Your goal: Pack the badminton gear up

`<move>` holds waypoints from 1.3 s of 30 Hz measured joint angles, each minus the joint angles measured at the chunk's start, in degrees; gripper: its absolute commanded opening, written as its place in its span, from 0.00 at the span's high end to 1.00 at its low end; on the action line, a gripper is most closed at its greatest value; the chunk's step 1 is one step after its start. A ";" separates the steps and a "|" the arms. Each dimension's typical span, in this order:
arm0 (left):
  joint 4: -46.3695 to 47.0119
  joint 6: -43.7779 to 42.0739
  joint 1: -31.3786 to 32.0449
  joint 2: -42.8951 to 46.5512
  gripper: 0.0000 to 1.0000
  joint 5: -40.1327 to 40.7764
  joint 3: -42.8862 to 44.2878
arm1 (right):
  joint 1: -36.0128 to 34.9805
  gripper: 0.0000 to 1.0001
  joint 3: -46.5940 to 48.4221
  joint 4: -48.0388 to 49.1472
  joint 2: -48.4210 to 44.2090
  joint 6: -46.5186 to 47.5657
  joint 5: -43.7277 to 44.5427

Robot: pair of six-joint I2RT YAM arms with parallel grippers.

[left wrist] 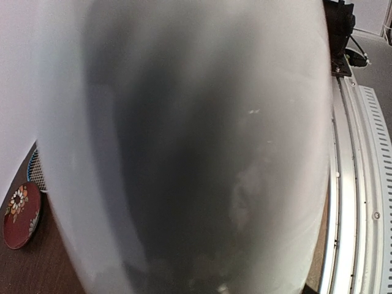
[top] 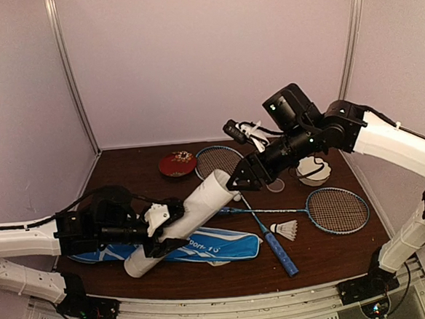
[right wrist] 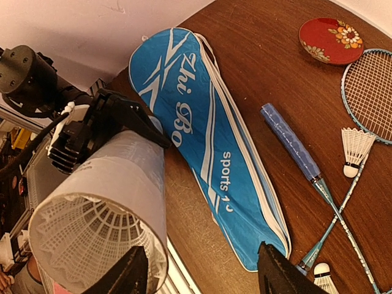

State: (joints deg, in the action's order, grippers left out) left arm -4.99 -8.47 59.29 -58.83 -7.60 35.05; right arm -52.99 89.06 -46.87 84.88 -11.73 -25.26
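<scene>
Top view, tube: the white tube is held on a slant over the table, long axis running from near left to far right, open mouth pointing far right
Top view, left gripper: the left gripper is clamped around the tube's lower half
Top view, right gripper: the right gripper hangs just beside the tube's mouth, fingers apart, nothing between them
Top view, bag: the blue bag lies flat along the near edge, long axis left to right, its left part under the tube; only "port" reads here
Top view, rackets: the first racket has its head at the right and its shaft pointing left; the second racket has its blue handle toward the near edge and its head far back beside the red dish; the shafts cross
Top view, shuttlecock: a shuttlecock lies on its side between the two rackets, cork to the left
Top view, bowl: a white bowl sits partly hidden behind the right arm
Left wrist view: the tube fills the frame as a grey-white blur; the gripper's own fingers cannot be made out
Right wrist view, writing: the bag reads "Zhi Bo" in white script and "sports" lower down
Right wrist view, tube: the mouth faces the camera, with the feathers of a second shuttlecock inside
</scene>
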 measured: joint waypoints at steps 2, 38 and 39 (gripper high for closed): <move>-0.94 -0.02 0.00 -0.07 0.56 0.20 0.00 | -0.13 0.37 0.00 -0.04 0.96 0.02 0.48; 3.72 4.55 0.00 -0.07 0.56 3.82 -1.86 | 14.45 0.38 -65.07 30.56 -40.74 -33.27 8.76; 3.72 4.63 0.00 0.02 0.56 3.96 -1.97 | 13.97 0.38 -67.14 31.61 -41.31 -35.15 9.99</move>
State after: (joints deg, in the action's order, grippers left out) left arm -1.28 -3.84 59.29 -58.81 -3.64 33.08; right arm -39.03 21.91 -15.27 43.57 -46.87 -15.27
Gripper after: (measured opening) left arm 0.600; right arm 0.612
